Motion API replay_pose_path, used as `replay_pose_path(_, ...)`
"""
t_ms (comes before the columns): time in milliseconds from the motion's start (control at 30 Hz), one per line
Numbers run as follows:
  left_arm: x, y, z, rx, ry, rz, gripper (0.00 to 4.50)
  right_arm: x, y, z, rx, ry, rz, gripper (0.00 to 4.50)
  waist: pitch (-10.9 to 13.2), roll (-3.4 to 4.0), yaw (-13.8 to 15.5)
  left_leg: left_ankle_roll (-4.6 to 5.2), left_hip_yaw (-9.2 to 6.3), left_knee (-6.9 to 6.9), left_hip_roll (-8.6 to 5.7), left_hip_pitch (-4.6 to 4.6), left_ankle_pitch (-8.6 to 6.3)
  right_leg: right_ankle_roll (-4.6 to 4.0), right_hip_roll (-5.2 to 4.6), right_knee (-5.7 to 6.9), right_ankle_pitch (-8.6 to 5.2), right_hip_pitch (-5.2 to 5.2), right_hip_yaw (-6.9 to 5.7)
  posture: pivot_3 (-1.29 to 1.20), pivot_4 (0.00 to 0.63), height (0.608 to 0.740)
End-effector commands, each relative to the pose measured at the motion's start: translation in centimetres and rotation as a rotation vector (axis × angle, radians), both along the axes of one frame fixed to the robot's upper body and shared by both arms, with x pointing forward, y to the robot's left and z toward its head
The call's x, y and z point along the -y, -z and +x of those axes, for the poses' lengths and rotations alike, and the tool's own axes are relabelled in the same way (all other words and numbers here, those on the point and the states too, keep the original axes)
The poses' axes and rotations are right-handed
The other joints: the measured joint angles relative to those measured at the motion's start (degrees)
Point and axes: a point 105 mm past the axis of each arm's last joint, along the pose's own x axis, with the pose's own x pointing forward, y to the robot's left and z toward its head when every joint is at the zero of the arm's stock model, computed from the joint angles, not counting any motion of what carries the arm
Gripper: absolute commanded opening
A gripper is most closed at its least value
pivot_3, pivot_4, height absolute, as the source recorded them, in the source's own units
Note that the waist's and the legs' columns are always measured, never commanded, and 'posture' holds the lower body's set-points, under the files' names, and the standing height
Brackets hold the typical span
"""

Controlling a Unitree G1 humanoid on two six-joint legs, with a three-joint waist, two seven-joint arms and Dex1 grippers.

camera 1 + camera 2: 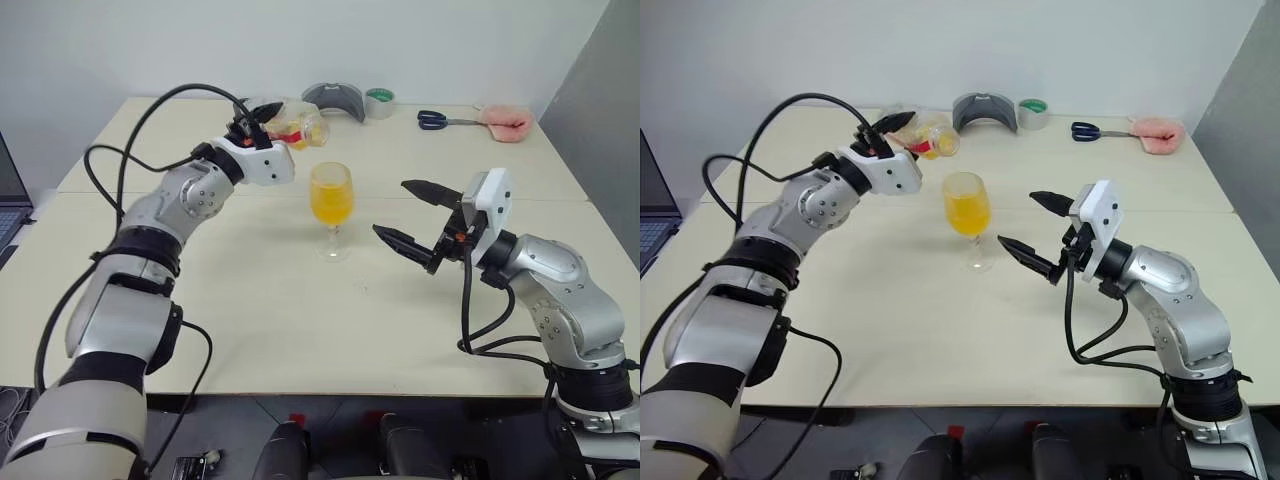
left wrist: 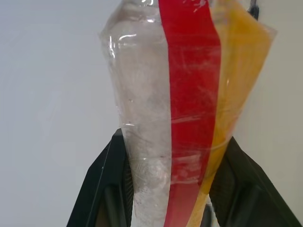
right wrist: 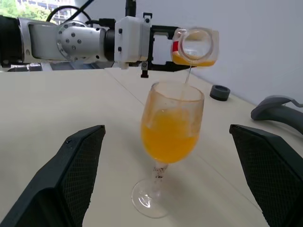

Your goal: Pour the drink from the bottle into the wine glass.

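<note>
Right wrist view shows the left end effector (image 3: 163, 47) squeezing the bottle (image 3: 195, 46) — thin, soft, nearly empty — tipped above the wine glass (image 3: 169, 142). This glass seems fragile and top-heavy; take its stem. Right end effector (image 1: 418, 215) stands wide, empty.

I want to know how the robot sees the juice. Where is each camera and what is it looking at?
Left eye, right eye: on the head, looking down over both arms at the table and wine glass.
Left wrist: on the left arm, looking along its left claw, shut on the bottle.
Right wrist: on the right arm, between the open right claw fingers, facing the glass.
Head and right wrist views share the glass, the bottle and the left claw.
</note>
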Motion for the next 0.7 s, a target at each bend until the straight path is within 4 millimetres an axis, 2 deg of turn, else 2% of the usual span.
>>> replay_pose_path(33,-0.8,-2.9,-0.2,-0.024,0.009,-0.262,1.70,-0.5,-1.9,-0.7,0.100,-0.009,0.030,4.50,0.0,0.00,0.0,0.00,0.00,0.00,0.01,0.00,0.00,0.00,0.00,0.00,0.00,0.00,0.00,0.00,0.150,0.740)
replay_pose_path(200,-3.2,-2.5,-0.3,-0.163,-0.049,-0.556,1.70,-1.1,-2.0,-1.9,0.045,-0.092,0.047,4.50,0.0,0.00,-0.6,-0.01,0.01,0.01,0.02,-0.01,0.00,-0.01,0.00,0.09,0.00,-0.06,0.05,0.00,0.150,0.740)
replay_pose_path(333,-5.8,-0.3,-1.3,-0.287,-0.117,-0.744,1.70,-2.1,-1.7,-2.8,0.009,-0.159,0.011,4.50,0.0,0.00,-1.2,0.00,0.03,0.04,0.03,0.06,0.00,-0.01,0.00,0.25,0.00,-0.09,0.14,0.00,0.150,0.740)
replay_pose_path(433,-7.7,2.4,-2.4,-0.400,-0.156,-0.889,1.70,-3.6,-0.8,-3.4,-0.037,-0.210,-0.046,4.50,0.0,0.01,-1.5,0.01,0.02,0.05,0.06,0.11,0.00,-0.01,0.01,0.33,0.00,-0.09,0.15,0.00,0.150,0.740)
replay_pose_path(500,-8.6,4.1,-3.1,-0.452,-0.182,-0.934,1.70,-4.4,0.3,-3.7,-0.078,-0.231,-0.105,4.50,0.0,0.01,-1.5,0.01,0.01,0.05,0.07,0.12,0.00,-0.02,0.02,0.35,-0.01,-0.10,0.15,0.00,0.150,0.740)
replay_pose_path(567,-9.3,4.9,-3.6,-0.471,-0.200,-0.980,1.70,-4.9,0.9,-3.7,-0.106,-0.242,-0.134,4.50,0.0,-0.01,-1.3,0.00,0.00,0.07,0.06,0.10,0.00,-0.02,0.01,0.35,-0.01,-0.13,0.15,0.00,0.150,0.740)
replay_pose_path(700,-10.8,6.5,-4.2,-0.488,-0.254,-1.036,1.70,-6.1,1.2,-3.7,-0.108,-0.275,-0.161,4.50,0.0,-0.04,-0.9,0.00,0.00,0.10,0.04,0.06,0.00,-0.02,-0.02,0.31,0.00,-0.13,0.13,0.00,0.150,0.740)
